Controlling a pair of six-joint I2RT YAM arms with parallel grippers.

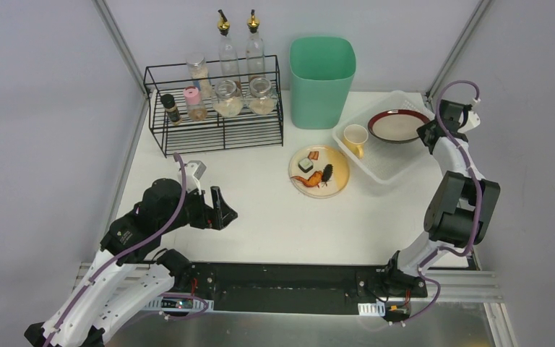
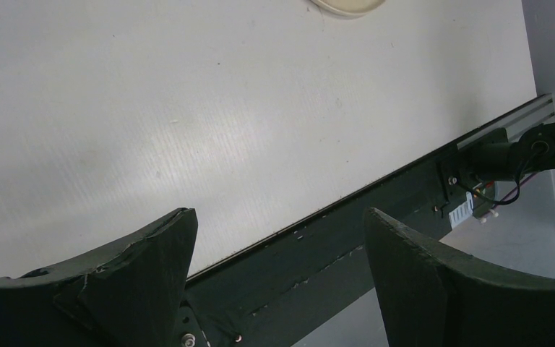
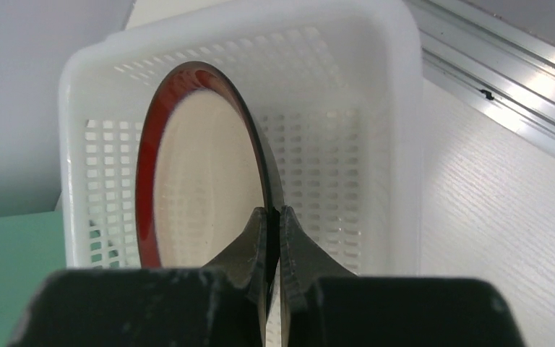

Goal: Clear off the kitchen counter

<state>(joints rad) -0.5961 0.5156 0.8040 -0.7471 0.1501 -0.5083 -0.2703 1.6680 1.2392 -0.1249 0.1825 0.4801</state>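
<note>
Upper right, right gripper (image 3: 274, 217) pinches the red-rimmed cream round plate (image 3: 202, 181) by its edge at the white plastic mesh basket (image 3: 383, 108). Left gripper (image 2: 278, 217) is spread and empty, lower left over the white kitchen counter (image 1: 274, 224). Thin rim hold: I reckon the plate may slip onto the yellow ceramic cup (image 1: 355, 137).

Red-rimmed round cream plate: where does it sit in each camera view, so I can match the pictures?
Top external: red-rimmed round cream plate at upper right, over the white plastic mesh basket, with the right gripper at its right edge.
Left wrist: not in it.
Right wrist: centre, tilted nearly edge-on, rim clamped between the shut fingers, basket behind.
Shared landmark: the white kitchen counter.
</note>
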